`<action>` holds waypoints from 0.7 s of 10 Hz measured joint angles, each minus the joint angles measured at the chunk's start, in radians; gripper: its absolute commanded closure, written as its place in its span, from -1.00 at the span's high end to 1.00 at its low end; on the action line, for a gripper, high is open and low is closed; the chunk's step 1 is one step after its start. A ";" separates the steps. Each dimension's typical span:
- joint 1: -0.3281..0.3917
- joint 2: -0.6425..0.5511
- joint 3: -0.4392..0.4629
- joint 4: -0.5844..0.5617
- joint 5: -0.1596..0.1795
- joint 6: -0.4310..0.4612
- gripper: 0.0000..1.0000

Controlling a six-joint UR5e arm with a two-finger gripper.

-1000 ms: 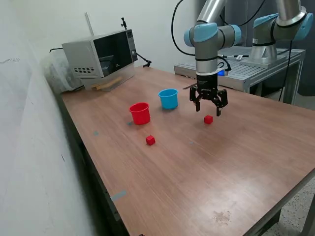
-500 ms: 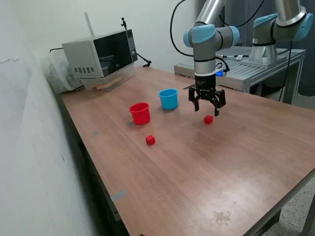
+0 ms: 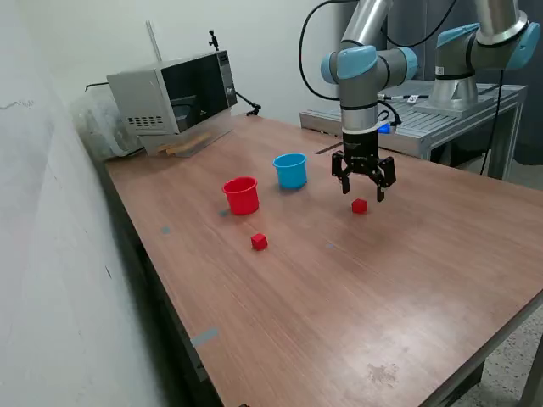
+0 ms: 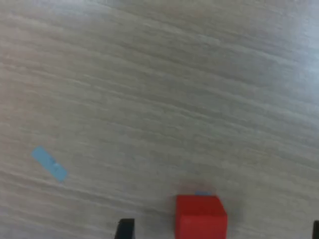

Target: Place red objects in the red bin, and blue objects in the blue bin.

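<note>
My gripper (image 3: 361, 190) is open and empty, hanging just above a small red cube (image 3: 359, 206) on the wooden table. In the wrist view that cube (image 4: 201, 216) lies between my two dark fingertips (image 4: 124, 229), nearer to that one. A second red cube (image 3: 259, 242) lies farther toward the exterior view's left. The red cup (image 3: 241, 195) and the light blue cup (image 3: 290, 170) stand upright side by side, to the exterior view's left of my gripper. No dark blue cubes are in view.
A microwave (image 3: 174, 97) stands at the table's back left corner. A second arm (image 3: 462, 59) sits on a metal bench behind. Bits of blue tape (image 3: 204, 337) mark the tabletop, and one bit shows in the wrist view (image 4: 50, 163). A white wall runs along the exterior view's left.
My gripper has shifted slightly toward the exterior view's right, staying open above the red cube. Cubes and cups have not moved.
</note>
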 measured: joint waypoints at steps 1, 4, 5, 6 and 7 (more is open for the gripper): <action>0.001 0.000 0.000 -0.002 0.003 0.000 1.00; 0.003 0.001 -0.003 -0.006 0.007 0.000 1.00; 0.003 0.004 -0.003 -0.009 0.007 0.000 1.00; 0.003 0.007 -0.004 -0.012 0.008 0.000 1.00; 0.003 0.011 -0.004 -0.015 0.008 0.000 1.00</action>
